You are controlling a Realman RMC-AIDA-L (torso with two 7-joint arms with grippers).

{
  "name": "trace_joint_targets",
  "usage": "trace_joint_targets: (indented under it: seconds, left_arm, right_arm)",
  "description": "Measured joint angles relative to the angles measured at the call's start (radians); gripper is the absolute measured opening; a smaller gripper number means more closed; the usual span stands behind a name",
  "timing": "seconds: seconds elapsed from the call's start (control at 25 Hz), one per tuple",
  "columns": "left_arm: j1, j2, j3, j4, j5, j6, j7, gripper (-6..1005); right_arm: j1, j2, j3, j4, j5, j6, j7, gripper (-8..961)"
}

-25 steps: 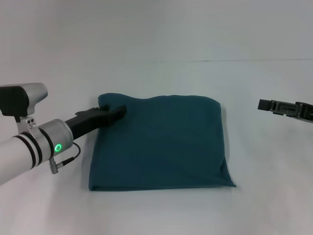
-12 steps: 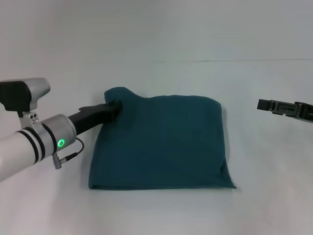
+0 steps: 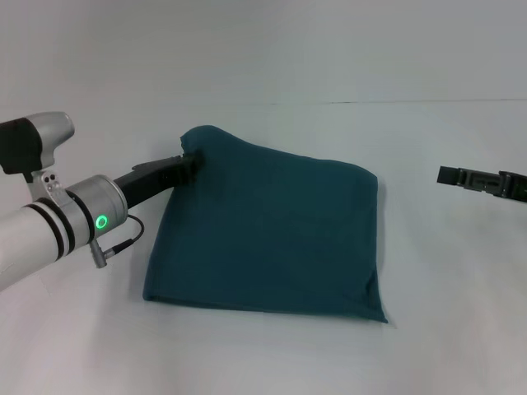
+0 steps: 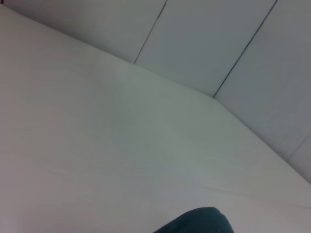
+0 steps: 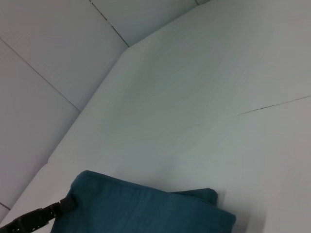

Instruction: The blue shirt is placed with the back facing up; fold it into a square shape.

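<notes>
The blue shirt (image 3: 268, 230) lies folded into a rough square on the white table (image 3: 272, 354), plain side up, and everything else can be placed from it. Its near edge and right edge rest flat on the table, the right near corner tapering to a small point. Its far left corner is raised off the surface into a soft peak, so the cloth slopes down from there toward the flat part.

The left gripper (image 3: 188, 162) is at that raised corner, reaching in from the shirt's left side. Its dark fingers are closed tight on the fabric, pinching the corner and holding it up. The silver arm behind it runs off to the left, a green light glowing on its wrist.

From the right wrist view the same lifted corner shows, with the left gripper (image 5: 64, 206) clamped at the shirt's (image 5: 141, 208) edge.

The right gripper (image 3: 449, 175) hangs well apart from the shirt, out beyond its right edge, touching nothing; whether its fingers are spread or closed I cannot tell.
</notes>
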Motion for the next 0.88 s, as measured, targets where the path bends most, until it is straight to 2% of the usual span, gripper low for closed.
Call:
trace_joint_targets:
  seconds: [0.56, 0.88]
  left_arm:
    - [-0.005, 0.000, -0.004, -0.002, -0.038, -0.040, -0.008, 39]
    - [0.050, 0.003, -0.017, 0.017, -0.149, -0.011, -0.012, 41]
  right_arm:
    - [0.023, -0.007, -0.002, 0.000, 0.000, 0.002, -0.004, 919]
    - [0.025, -0.005, -0.023, 0.000, -0.002, 0.001, -0.001, 920]
